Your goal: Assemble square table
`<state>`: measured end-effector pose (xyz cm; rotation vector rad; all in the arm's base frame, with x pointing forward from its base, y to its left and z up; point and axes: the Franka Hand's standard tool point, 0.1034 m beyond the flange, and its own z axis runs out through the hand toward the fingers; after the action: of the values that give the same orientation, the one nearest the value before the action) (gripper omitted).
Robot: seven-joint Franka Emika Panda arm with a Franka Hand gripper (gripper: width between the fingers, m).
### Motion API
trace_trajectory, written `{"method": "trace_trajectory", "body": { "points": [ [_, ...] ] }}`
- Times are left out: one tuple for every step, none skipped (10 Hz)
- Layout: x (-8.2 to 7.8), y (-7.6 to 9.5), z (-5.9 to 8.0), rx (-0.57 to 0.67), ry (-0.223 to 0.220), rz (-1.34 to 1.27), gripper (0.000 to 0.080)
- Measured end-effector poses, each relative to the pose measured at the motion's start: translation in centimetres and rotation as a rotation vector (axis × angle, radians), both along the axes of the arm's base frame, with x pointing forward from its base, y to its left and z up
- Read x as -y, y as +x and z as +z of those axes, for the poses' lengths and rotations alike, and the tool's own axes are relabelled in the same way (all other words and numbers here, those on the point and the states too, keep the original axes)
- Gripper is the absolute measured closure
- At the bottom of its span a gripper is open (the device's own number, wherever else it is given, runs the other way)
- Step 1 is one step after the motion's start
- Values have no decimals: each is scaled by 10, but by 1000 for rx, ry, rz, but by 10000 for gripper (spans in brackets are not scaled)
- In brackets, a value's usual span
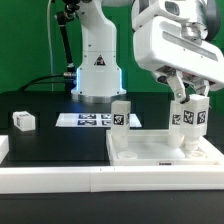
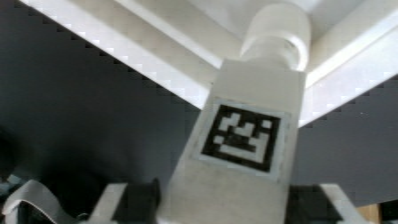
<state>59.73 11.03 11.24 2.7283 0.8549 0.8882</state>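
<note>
On the near side of the desk (image 1: 50,145), toward the exterior view's right, lies the slab (image 1: 150,152), flat and just behind the rail (image 1: 50,182). Above its right part hangs the tool (image 1: 190,104), clenched on a leg (image 1: 188,122), which it holds upright with the tag facing the camera. The lower end of this leg seems to meet the slab near its right corner. Whether it already sits in a hole, I cannot tell. The wrist view shows the same leg (image 2: 244,125), with its round end pointing to a corner of the slab (image 2: 134,55).

I judge that the step in hand is to fix this leg to the slab. To do it well, the leg should be straight upright, with its end centred on the hole. It should be pressed down gently before any turning, because a tilted start may jam it or push the slab sideways. The grip must be firm, so that the leg does not slip when turned.

A second leg (image 1: 121,112) stands upright at the slab's far left corner, and the arm should stay apart from it. A third leg (image 1: 23,120) lies on the desk at the left, well apart.
</note>
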Motion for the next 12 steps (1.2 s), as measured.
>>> {"method": "trace_trajectory", "body": {
  "points": [
    [-3,-1,-2,1,0,4,475],
    [-2,-3,-6,-4,-2,5,475],
    [-1,-3,-8,-7,-5,5,475],
    [1,-1,-8,-7,-5,1,475],
    [2,0,-8,-6,-5,0,475],
    [1,1,-8,-4,-5,0,475],
    [1,2,-8,-4,-5,0,475],
    [-1,3,-8,-3,-4,2,475],
    [-3,3,-8,-2,-4,5,475],
    [-3,3,-8,-1,-4,5,475],
    [-3,2,-9,3,-5,6,475],
    [-4,2,-9,6,-5,7,475]
  ]
}}
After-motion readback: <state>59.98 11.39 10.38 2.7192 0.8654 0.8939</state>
